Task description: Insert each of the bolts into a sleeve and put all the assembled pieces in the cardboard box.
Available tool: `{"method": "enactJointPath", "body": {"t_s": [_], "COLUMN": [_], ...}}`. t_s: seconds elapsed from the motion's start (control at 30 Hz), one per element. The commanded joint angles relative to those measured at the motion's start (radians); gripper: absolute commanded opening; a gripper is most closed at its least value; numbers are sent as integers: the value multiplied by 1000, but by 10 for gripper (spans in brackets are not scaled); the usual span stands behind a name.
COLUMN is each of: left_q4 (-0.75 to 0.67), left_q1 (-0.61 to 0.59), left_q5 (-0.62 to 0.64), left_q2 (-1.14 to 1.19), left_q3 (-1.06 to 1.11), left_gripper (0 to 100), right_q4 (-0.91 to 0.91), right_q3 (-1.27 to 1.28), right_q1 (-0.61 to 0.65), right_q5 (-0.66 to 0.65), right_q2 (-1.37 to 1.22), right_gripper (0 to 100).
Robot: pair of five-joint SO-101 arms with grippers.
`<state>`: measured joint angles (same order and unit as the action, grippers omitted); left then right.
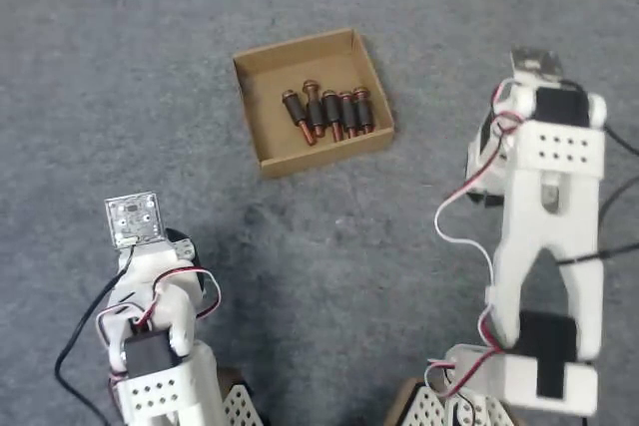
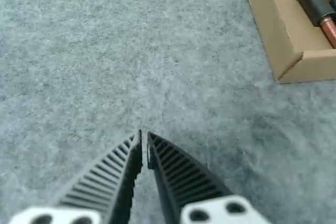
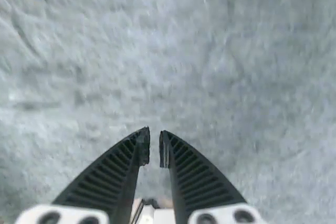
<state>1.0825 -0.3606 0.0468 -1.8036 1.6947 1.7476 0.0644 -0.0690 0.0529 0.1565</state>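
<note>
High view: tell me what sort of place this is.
Probably a robotics test bench: left arm and right arm on a grey felt-covered table, a cardboard box holding five bolt-and-sleeve pieces.

The left arm (image 1: 160,386) and the right arm (image 1: 551,197) are both built of white plastic shells with black servo blocks set into them. Some plates carry rows of small round holes. Red, white and black wires (image 1: 467,192) loop along the right arm, and a black cable (image 1: 68,346) trails from the left. The left gripper (image 2: 144,136) and the right gripper (image 3: 154,132) have black ribbed fingers (image 2: 110,177) tapering to points. Behind them are white mounts (image 2: 220,211) with round screw holes. A square grey board (image 1: 133,218) caps the left arm's wrist, behind its gripper.
</note>
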Motion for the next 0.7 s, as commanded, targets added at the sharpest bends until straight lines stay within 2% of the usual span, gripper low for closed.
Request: {"method": "enactJointPath", "body": {"t_s": [0.0, 0.27, 0.33, 0.47, 0.53, 0.67], "left_q4": [-2, 5, 35, 192, 160, 184], "left_q1": [0, 2, 2, 2, 3, 3], "left_q5": [-14, -11, -11, -12, -9, -11], "left_q2": [-20, -20, -20, -23, -20, -20], "left_q3": [-10, -10, -10, -10, -10, -10], "left_gripper": [12, 12, 12, 12, 12, 12], "right_q4": [-31, -214, -248, -302, -337, -432], "right_q3": [114, 466, 535, 655, 713, 839], "right_q1": [-36, -44, -44, -44, -42, -36], "right_q5": [5, -163, -172, -173, -173, -173], "right_q2": [140, 403, 478, 619, 685, 789], "right_gripper": [6, 6, 6, 6, 6, 6]}}
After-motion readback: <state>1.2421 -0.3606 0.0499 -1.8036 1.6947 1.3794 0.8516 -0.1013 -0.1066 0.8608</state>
